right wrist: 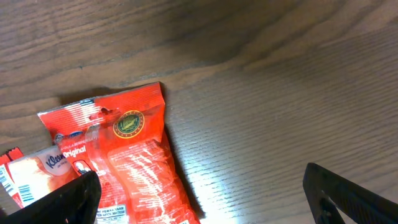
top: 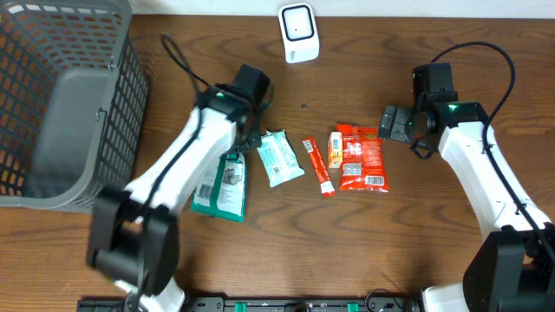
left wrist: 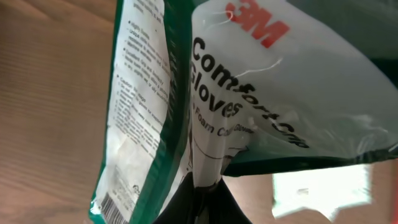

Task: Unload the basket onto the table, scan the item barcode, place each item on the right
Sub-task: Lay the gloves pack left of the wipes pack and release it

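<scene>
A green and white 3M glove pack [top: 222, 185] lies left of the table's middle, and my left gripper [top: 236, 149] is shut on its upper edge. In the left wrist view the pack [left wrist: 249, 81] fills the frame, pinched between the dark fingers of the left gripper [left wrist: 208, 205]. A barcode [left wrist: 115, 208] shows at the pack's lower left corner. A white scanner [top: 297, 33] stands at the table's far edge. My right gripper [top: 395, 123] is open just right of a red packet [top: 362, 156]. In its wrist view the right gripper [right wrist: 205, 205] holds nothing and the red packet [right wrist: 124, 162] lies by the left finger.
A grey plastic basket [top: 61, 104] takes up the far left. Between the two arms lie a teal and white packet [top: 279, 158], an orange stick [top: 319, 167] and a small orange packet [top: 335, 149]. A black cable [top: 182, 65] runs over the left arm.
</scene>
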Controlling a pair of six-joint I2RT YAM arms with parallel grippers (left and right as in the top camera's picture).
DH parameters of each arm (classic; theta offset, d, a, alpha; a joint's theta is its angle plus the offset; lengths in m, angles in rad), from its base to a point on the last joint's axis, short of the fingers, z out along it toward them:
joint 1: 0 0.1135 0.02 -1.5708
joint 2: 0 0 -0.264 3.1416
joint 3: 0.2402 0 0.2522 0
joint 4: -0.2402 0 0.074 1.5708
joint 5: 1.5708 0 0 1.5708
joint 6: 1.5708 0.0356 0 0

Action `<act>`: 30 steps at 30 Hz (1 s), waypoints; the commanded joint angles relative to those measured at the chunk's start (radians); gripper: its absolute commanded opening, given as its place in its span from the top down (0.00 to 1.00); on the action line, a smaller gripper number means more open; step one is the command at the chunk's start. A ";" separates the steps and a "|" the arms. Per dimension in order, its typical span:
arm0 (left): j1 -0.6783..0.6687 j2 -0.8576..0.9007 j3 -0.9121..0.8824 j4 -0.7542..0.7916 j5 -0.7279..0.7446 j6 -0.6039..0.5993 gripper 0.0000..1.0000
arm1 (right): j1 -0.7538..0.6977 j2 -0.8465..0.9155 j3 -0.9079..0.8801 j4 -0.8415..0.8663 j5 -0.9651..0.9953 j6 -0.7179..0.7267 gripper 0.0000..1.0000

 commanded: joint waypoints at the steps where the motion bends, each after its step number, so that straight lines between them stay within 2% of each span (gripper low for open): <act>1: -0.003 0.093 -0.002 0.016 -0.006 -0.043 0.93 | 0.000 -0.002 0.010 0.000 0.010 0.003 0.01; 10: -0.041 0.247 -0.002 0.109 -0.006 -0.054 0.93 | 0.000 -0.002 0.010 0.000 0.010 0.003 0.01; 14: -0.043 0.287 -0.002 0.163 -0.004 -0.122 0.93 | 0.000 -0.002 0.010 -0.001 0.010 0.003 0.01; 17: -0.043 0.290 -0.002 0.185 0.035 -0.143 0.93 | 0.000 -0.002 0.010 -0.001 0.010 0.003 0.01; 22: -0.043 0.282 -0.002 0.234 0.198 -0.142 0.93 | -0.001 -0.002 0.010 0.000 0.010 0.003 0.01; 30: -0.027 0.262 0.007 0.241 0.193 -0.102 0.93 | 0.000 -0.002 0.010 -0.001 0.010 0.003 0.01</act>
